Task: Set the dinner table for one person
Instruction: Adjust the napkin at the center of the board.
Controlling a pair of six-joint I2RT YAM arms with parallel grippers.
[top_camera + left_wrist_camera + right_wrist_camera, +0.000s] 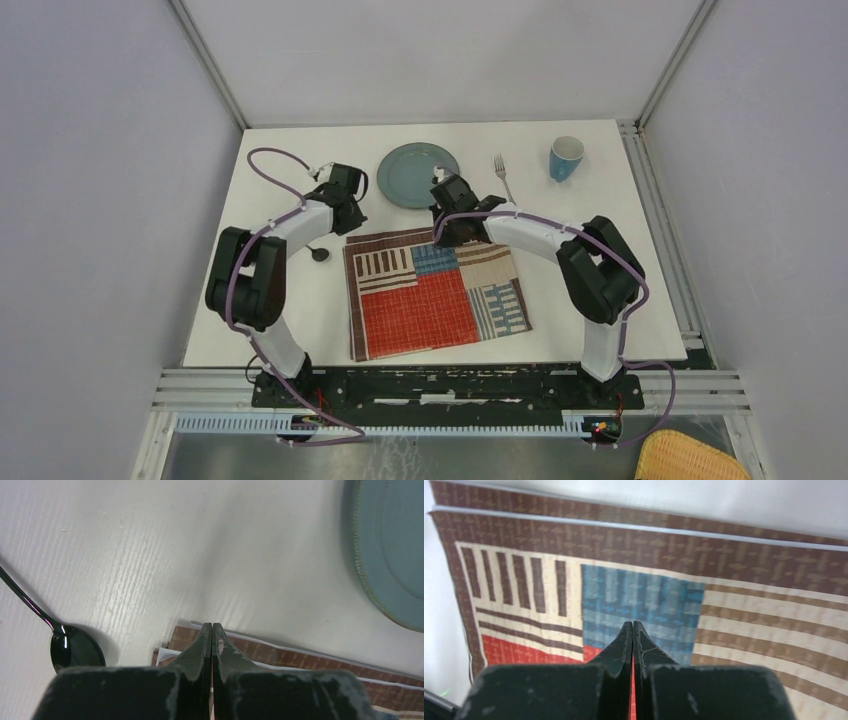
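Top external view shows the dinner table (596,192) as a white rectangular surface filling the centre of the enclosure, beyond the two arm bases, with metal rails along its near and right edges. At the left, a dark spoon (320,254) lies on the bare surface just beside the left edge of the placemat (430,295); its bowl is visible and most of its handle is hidden under the left arm. The left gripper (350,222) sits above the far-left corner of the placemat. In the left wrist view its fingers (204,645) are pressed together with nothing between them, the gripper (212,630) tip over the placemat (300,660) corner, the spoon (70,649) to the left and the plate (395,545) at the upper right; contact with the cloth cannot be determined. The placemat lies flat at the near centre of the table. The blue-grey plate (417,174) rests beyond it, apart from its far edge. The right gripper (448,236) sits over the far edge of the placemat, near the plate. In the right wrist view the gripper (632,627) is fully closed and empty, above the blue patch of the placemat (749,610), whose far edge shows two layers. Further right, a fork (504,176) lies on the table, and a blue cup (566,158) stands near the far-right corner.
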